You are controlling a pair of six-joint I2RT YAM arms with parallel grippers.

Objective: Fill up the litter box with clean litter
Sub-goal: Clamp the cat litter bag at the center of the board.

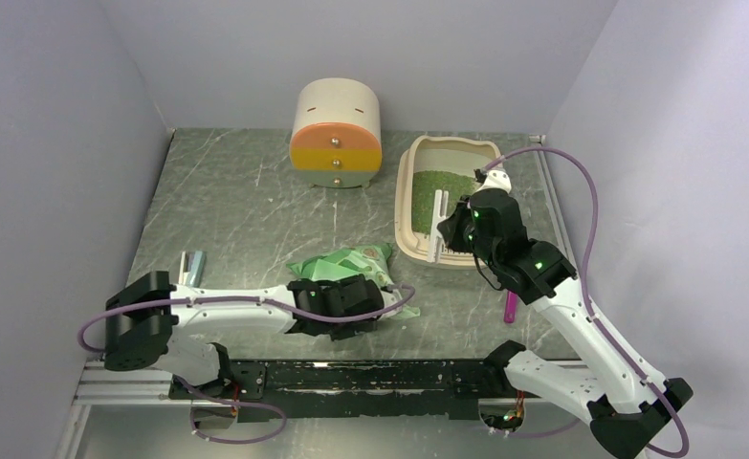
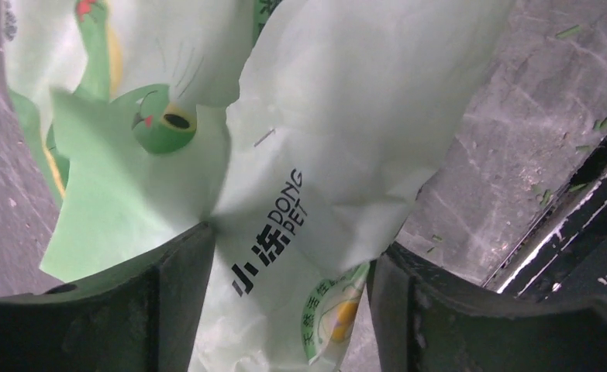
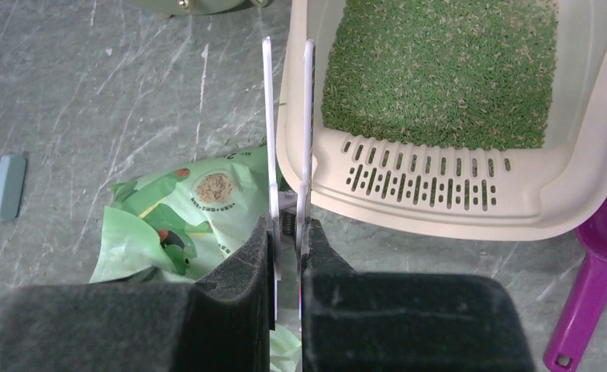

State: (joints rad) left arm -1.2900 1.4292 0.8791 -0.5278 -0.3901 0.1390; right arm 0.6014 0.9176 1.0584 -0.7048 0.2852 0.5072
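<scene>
The beige litter box (image 1: 407, 191) stands at the right rear, its slotted ledge (image 3: 424, 182) towards me. Light-green clean litter (image 1: 444, 185) covers its floor and fills the top of the right wrist view (image 3: 439, 70). My right gripper (image 3: 287, 225) is shut on a white two-pronged clip (image 3: 287, 116), held beside the box's near left corner; it also shows in the top view (image 1: 454, 229). My left gripper (image 1: 346, 295) is low over the green printed bag (image 1: 341, 263) in front of the box. Its jaws (image 2: 288, 244) are closing on a bunched part of the bag (image 2: 323, 139).
A round beige-and-orange drawer unit (image 1: 337, 134) stands at the rear centre. A magenta scoop (image 1: 510, 306) lies right of the box's near end and shows in the right wrist view (image 3: 594, 271). A small blue-grey item (image 1: 192, 266) lies at the left.
</scene>
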